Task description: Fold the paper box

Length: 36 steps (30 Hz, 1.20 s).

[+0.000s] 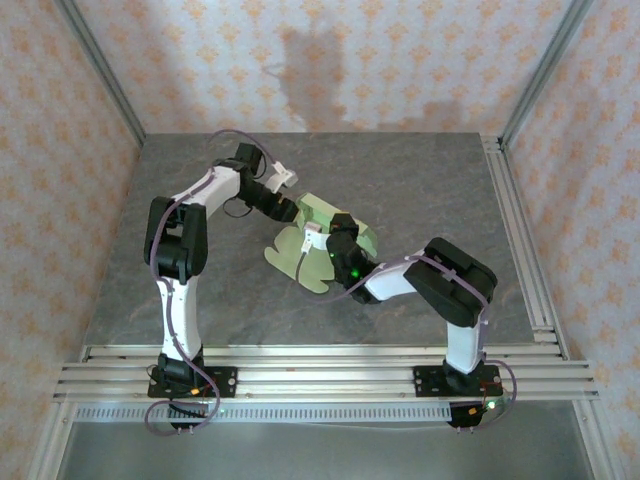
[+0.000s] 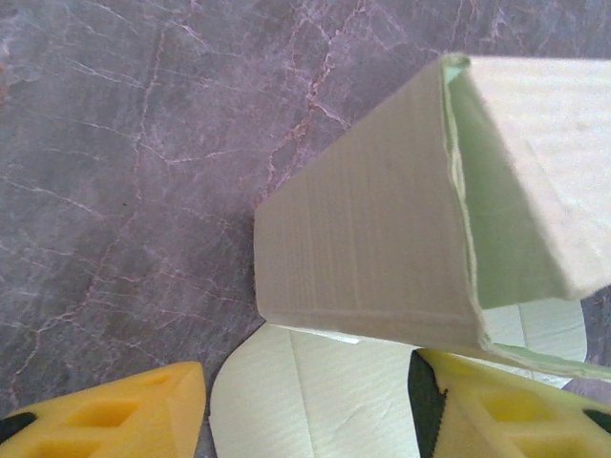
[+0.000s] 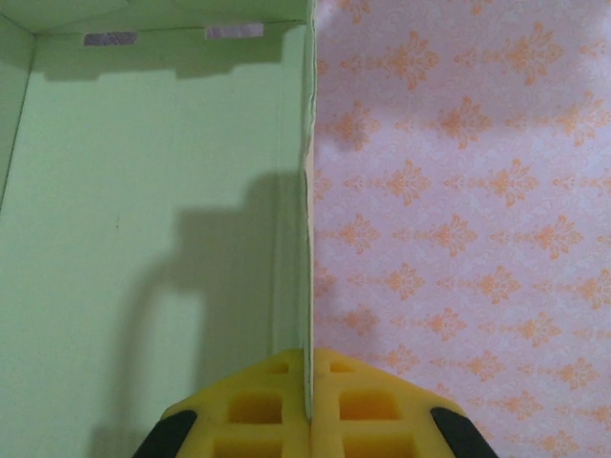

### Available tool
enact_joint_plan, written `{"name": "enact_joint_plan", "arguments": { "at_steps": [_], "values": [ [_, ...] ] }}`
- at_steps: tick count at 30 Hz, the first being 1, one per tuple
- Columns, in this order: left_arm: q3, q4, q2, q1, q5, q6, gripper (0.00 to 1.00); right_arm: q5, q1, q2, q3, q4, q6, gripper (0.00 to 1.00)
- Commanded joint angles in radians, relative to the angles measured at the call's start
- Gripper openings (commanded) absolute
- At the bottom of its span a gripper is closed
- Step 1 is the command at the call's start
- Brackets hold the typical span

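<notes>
Right fingers (image 3: 256, 405) are pinching a paper box (image 3: 143, 191) wall upright, steadying it while spread, empty left fingers (image 2: 124, 415) are hovering beside its corner.

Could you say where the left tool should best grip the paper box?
Probably the raised wall of the paper box: it stands off the table with a thin edge, so the left tool can pinch it from above, unlike the flat rounded flap.

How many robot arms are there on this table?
2. The left arm stands near-left, reaching toward the paper box at the table's middle; the right arm stands near-right, reaching the box too. None seems hidden.
</notes>
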Motion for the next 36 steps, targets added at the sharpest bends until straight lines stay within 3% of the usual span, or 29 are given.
{"name": "enact_joint_plan", "arguments": {
  "at_steps": [1, 3, 23, 36],
  "values": [
    [-0.036, 0.045, -0.057, -0.012, 0.0, -0.029, 0.56, 0.008, 0.007, -0.036, -0.007, -0.029, 0.034, 0.0],
    [-0.037, 0.049, -0.061, -0.018, 0.005, -0.03, 0.5, 0.006, 0.007, -0.037, -0.005, -0.034, 0.039, 0.0],
    [-0.066, 0.185, -0.066, -0.055, -0.048, -0.149, 0.48, 0.005, 0.015, -0.045, 0.008, -0.106, 0.084, 0.0],
    [-0.171, 0.332, -0.114, -0.073, -0.085, -0.238, 0.3, 0.006, 0.019, -0.045, 0.013, -0.132, 0.115, 0.0]
  ]
}}
